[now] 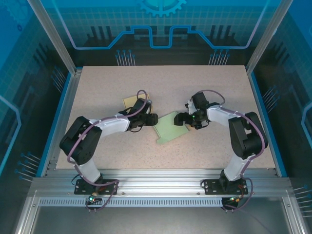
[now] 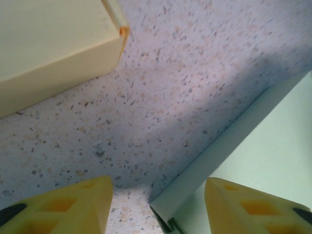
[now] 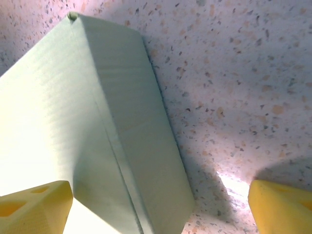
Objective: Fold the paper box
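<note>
The paper box is a pale green, flattened piece lying mid-table between the two arms. My left gripper is at its left corner. In the left wrist view, the yellow fingers stand apart with the box's corner between them, and neither pad presses on it. At the box's right end is my right gripper. It is open wide, and a folded side wall of the box lies between its fingertips, untouched.
A pale yellow folded box sits just behind the left arm, close to its wrist; in the left wrist view it is at the upper left. Speckled tabletop surrounds everything, bounded by blue rails and aluminium posts.
</note>
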`<act>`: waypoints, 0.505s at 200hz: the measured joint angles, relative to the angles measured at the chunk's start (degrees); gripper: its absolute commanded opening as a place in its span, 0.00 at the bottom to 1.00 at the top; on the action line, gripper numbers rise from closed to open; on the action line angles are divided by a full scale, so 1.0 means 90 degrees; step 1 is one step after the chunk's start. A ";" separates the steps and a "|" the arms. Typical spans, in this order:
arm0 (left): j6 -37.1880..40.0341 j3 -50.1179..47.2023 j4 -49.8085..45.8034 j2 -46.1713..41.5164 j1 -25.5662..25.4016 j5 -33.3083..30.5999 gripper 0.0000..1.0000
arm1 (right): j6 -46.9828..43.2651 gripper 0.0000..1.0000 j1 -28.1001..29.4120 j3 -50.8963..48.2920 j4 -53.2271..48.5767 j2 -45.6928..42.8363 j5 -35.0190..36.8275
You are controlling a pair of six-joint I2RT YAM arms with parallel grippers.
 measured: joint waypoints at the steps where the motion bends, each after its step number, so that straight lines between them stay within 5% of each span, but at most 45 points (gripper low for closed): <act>1: -0.0005 0.0010 -0.0010 0.0012 0.0000 -0.0002 0.49 | 0.0005 0.94 -0.0005 0.0000 0.0005 0.0000 -0.0007; 60: 0.0010 0.0129 -0.0226 0.0102 0.0024 0.0056 0.31 | 0.0194 0.93 -0.0304 -0.0206 0.0469 0.0022 -0.0918; 101: -0.0012 -0.0002 -0.0053 0.0102 0.0287 0.0345 0.30 | 0.0520 0.90 -0.0605 -0.0333 0.1103 0.0267 -0.1758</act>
